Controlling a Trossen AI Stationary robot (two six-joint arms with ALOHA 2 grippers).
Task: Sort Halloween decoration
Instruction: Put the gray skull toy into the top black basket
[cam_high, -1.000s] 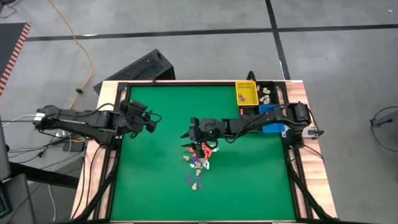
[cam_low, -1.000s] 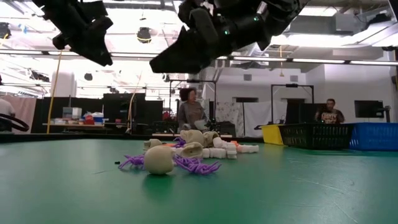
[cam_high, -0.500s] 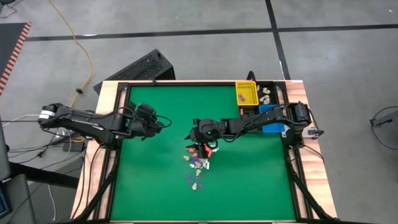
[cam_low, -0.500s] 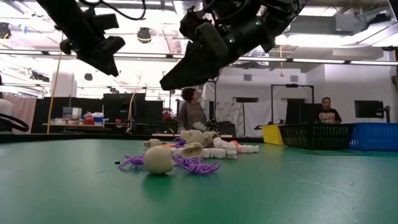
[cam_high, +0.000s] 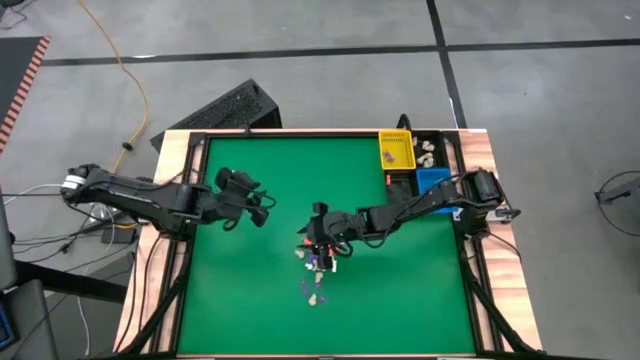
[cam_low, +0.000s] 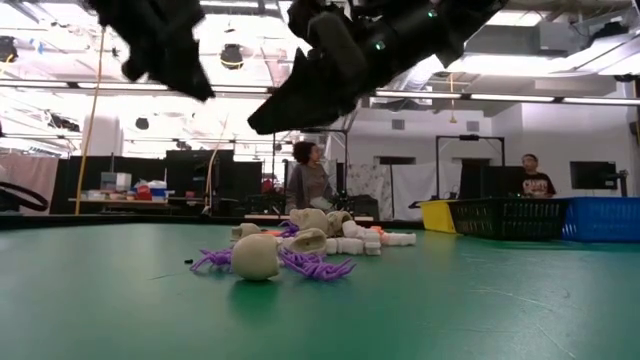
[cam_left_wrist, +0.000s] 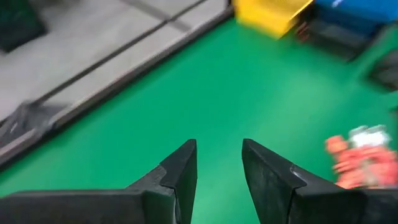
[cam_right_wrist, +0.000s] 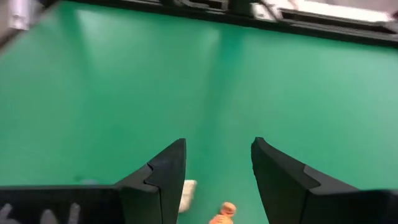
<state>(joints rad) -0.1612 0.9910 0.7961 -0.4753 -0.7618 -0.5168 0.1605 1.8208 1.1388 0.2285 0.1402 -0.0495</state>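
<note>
Where the green desk (cam_high: 400, 300) fills lower centre of the high view, the Halloween decoration (cam_high: 317, 268) lies strewn, long axis running top to bottom. Right hand (cam_high: 318, 228) hovers over its upper end, fingers apart, empty. Left hand (cam_high: 262, 203), left of centre, likewise parted, empty.

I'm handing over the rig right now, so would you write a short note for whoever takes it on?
Right gripper: open, empty, above the top of the trinket pile mid-table.
Left gripper: open, empty, over bare mat to the pile's left.
Done: a few pieces lie in the yellow bin and the black bin at the table's top right corner.
Left: most cream, purple and orange-red trinkets are unsorted; the blue bin is partly hidden by the right arm, contents unclear.
</note>
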